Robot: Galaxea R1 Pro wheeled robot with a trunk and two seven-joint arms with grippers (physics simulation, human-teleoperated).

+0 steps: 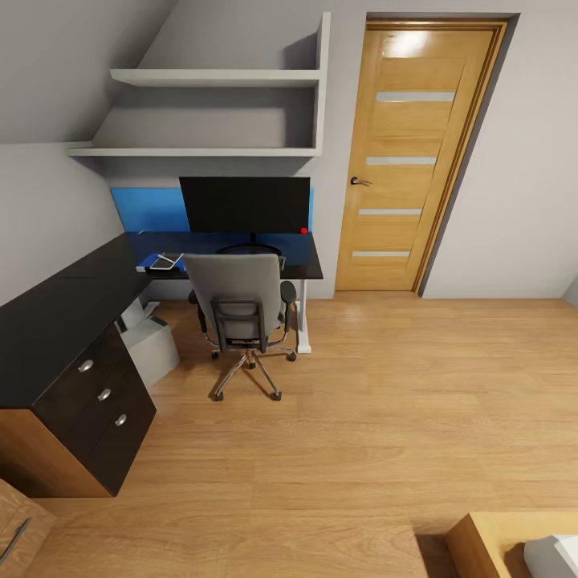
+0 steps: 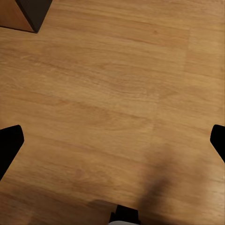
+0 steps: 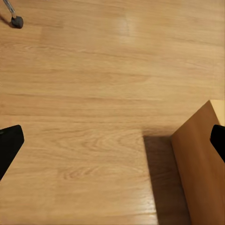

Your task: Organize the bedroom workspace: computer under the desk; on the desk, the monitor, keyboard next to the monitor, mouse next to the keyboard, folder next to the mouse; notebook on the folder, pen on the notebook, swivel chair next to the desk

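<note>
We found the swivel chair tucked against the counter (work nearly done); both jaws stood wide, empty.

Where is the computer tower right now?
In the head view, the computer stands on the floor under the desk, left of the swivel chair, beside the drawers.

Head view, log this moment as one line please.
swivel chair: at desk | monitor: on desk | computer: under desk | grippers: open above floor
</note>
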